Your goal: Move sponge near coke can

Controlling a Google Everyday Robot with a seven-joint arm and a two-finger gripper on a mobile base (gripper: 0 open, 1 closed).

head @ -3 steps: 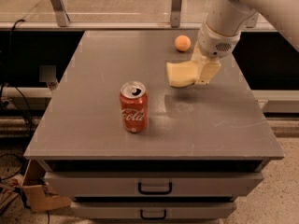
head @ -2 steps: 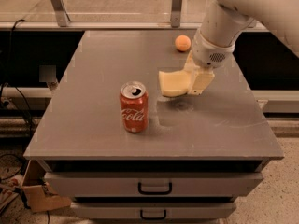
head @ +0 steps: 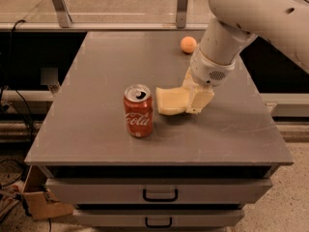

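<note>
— White arm [head: 251, 13], bulky, fills the upper right of the frame. Its gripper [head: 193, 100] is just right of centre, fingers closed on the right end of the sponge [head: 170, 101].

— And the sponge against the coke can [head: 138, 111]?

— Just beside it, on the can's right, with a narrow gap between them. The can stands upright, a little left of centre. I can't tell whether the foam rests on the table [head: 96, 81] or hangs just above it.

— So what could spoil it?

— I'd say a nudge. The sponge's free end points at the can, so any further push left could tip it over, and the top looks opened. If the foam is let go from above the top, it might bounce off at an angle. Fingers that open only slightly could drag it back.

— What about the surface?

— Grey and flat, with faint scuffs, plenty of bare top left of the can. Two drawers [head: 160, 195] with dark handles sit beneath, at the bottom of the frame.

— And the room?

— A rail with metal posts [head: 57, 4] runs along the top edge. There's a cardboard box [head: 41, 204] on the floor at lower left. Smallest, an orange ball [head: 188, 44] lies up by the arm, well clear of the can.
</note>
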